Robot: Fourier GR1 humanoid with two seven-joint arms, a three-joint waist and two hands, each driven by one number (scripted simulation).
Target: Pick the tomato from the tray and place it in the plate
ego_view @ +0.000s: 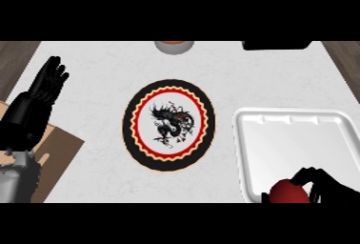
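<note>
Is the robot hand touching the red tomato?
Touching. In the head view, the right robot hand has its black fingers curled against the tomato on the white tray, with no gap between them.

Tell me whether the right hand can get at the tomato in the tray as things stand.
Probably yes: the right hand is already at the tomato in the near end of the white tray, its fingers curling round it, with nothing between them.

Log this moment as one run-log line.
phase: grasp | right hand: curled on tomato in tray | left hand: open, resting | plate: no tomato yet
</note>
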